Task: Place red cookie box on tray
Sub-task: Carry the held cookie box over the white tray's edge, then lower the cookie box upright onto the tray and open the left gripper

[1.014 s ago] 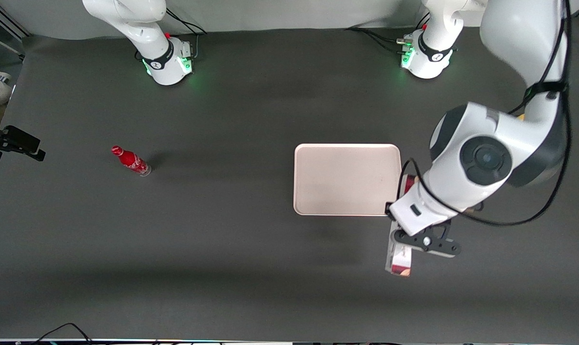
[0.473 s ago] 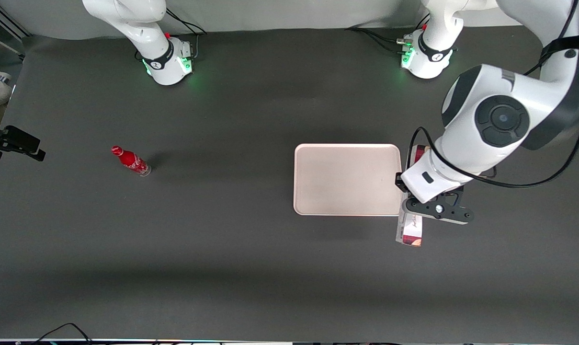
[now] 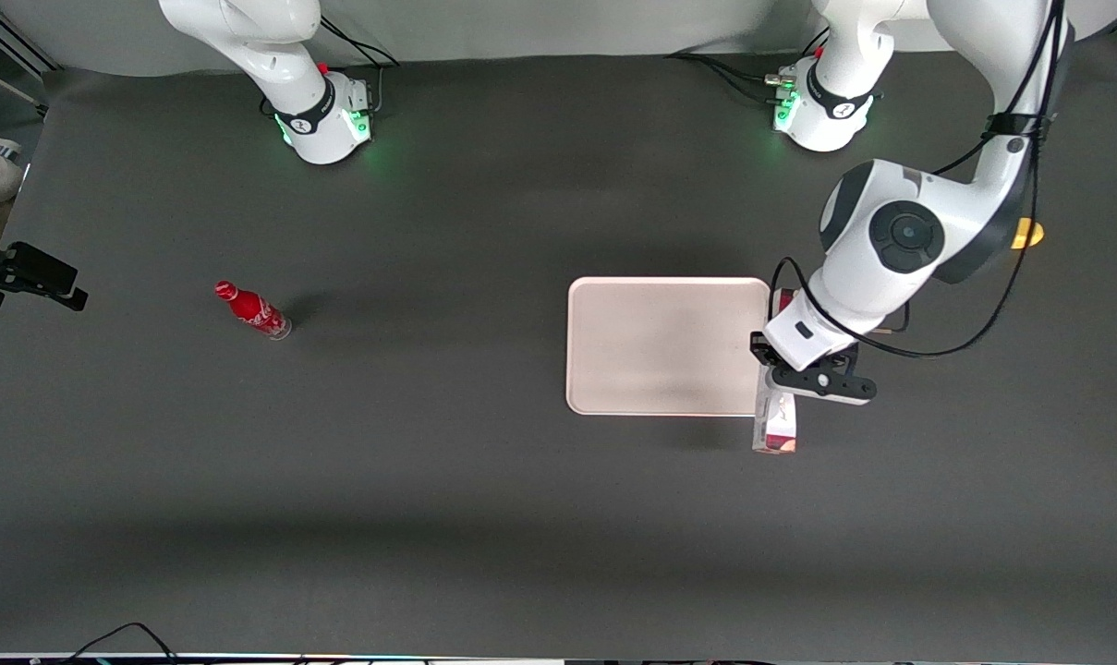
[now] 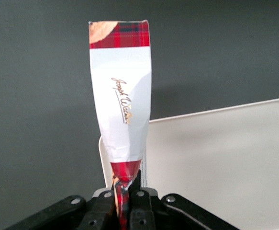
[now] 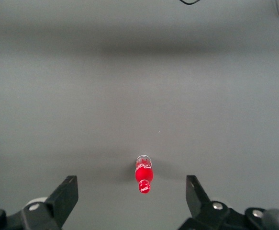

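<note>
My left gripper is shut on the red cookie box, a long narrow box with dark red ends and a white middle. It holds the box in the air at the edge of the tray that faces the working arm's end. The box's end nearer the front camera sticks out past the tray's near corner. In the left wrist view the box runs out from the gripper, squeezed thin between the fingers, with the pale tray beneath and beside it.
A small red bottle stands toward the parked arm's end of the dark grey table; it also shows in the right wrist view. The two arm bases stand at the table's back edge.
My left gripper has carried the box away from the front camera and lower, drawing it up along the tray's edge. The arm's elbow has swung back toward its base.
</note>
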